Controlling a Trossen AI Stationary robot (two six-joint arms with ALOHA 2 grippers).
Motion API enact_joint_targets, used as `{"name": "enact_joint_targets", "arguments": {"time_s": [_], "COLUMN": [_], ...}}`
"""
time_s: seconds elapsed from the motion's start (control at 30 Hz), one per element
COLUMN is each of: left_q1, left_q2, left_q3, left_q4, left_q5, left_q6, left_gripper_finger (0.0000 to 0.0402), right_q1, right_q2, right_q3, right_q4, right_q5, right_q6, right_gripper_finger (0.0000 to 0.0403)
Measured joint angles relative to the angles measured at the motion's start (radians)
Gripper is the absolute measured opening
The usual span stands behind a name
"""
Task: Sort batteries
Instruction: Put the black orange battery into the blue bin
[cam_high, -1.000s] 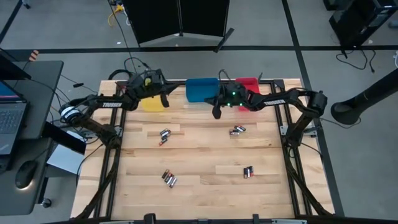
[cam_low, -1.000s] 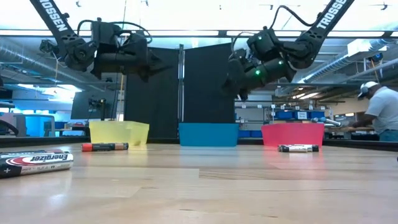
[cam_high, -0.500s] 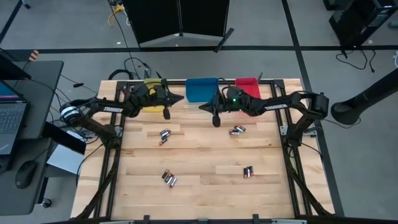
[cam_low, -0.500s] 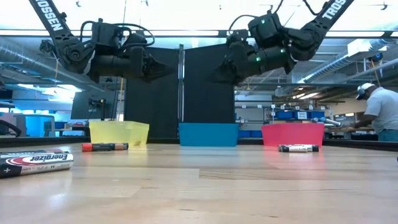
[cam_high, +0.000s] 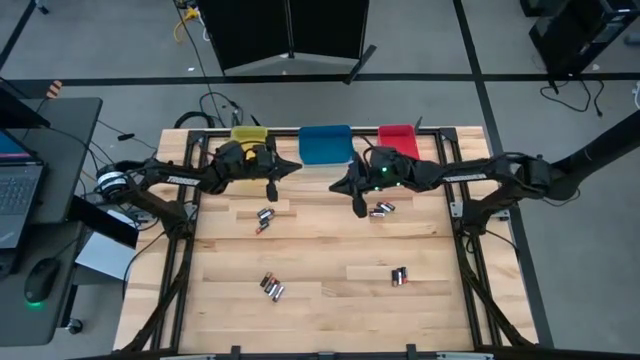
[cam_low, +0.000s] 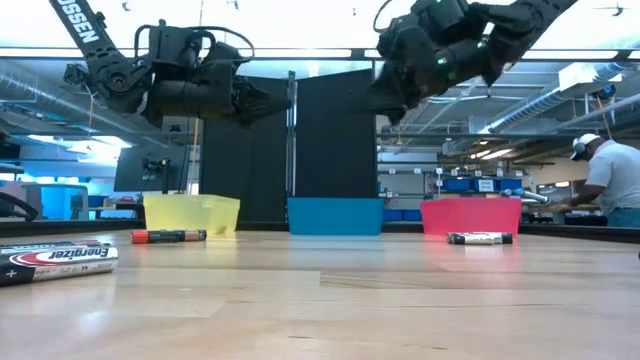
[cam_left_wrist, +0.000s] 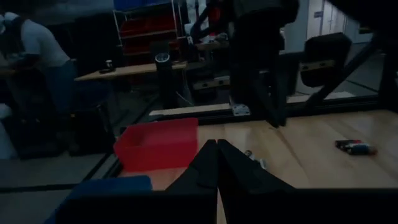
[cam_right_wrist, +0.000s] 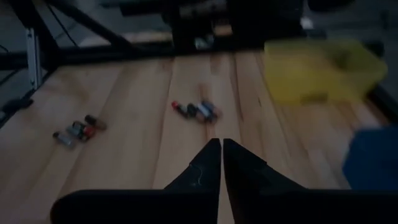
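The desk (cam_high: 320, 250) is evenly lit from above. Both wrist views are dim and blurred. Bright ceiling lights (cam_low: 300, 52) are seen glaring.

From above, my batteries (cam_high: 265, 216) are specks; I cannot tell their sizes or count the cells in each cluster; the group by my right gripper (cam_high: 344, 185) is partly under my arm; the yellow bin (cam_high: 249, 133) is half covered by my left arm, the red bin (cam_high: 398, 136) likewise by my right. At table height, the nearest battery (cam_low: 55, 262) is cut by the picture's edge; the bins' insides are hidden behind their walls; the person (cam_low: 610, 180) is cropped. From my right wrist, the cells (cam_right_wrist: 196, 110) are smeared, labels unreadable; the blue bin (cam_right_wrist: 375, 155) runs off the edge.
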Motion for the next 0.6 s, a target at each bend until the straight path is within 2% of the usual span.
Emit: {"name": "enact_joint_targets", "arguments": {"time_s": [0.13, 0.3, 0.6], "left_q1": [-0.012, -0.07, -0.255], "left_q2": [0.0, 0.0, 0.0], "left_q3": [0.0, 0.0, 0.0], "left_q4": [-0.082, -0.255, -0.428], "left_q5": [-0.001, -0.036, -0.19], "left_q6": [-0.019, 0.006, -0.03], "left_gripper_finger": [0.0007, 0.0007, 0.0007], "right_q1": [0.0, 0.019, 0.141], "right_q2": [-0.109, -0.204, -0.195], "right_q3": [0.0, 0.0, 0.0], "right_q4": [-0.234, -0.483, -0.645], "right_q5": [0.01, 0.091, 0.201], "right_q6": [-0.001, 0.014, 0.11], "right_gripper_finger": [0.0033, 0.0021, 0.0018]}}
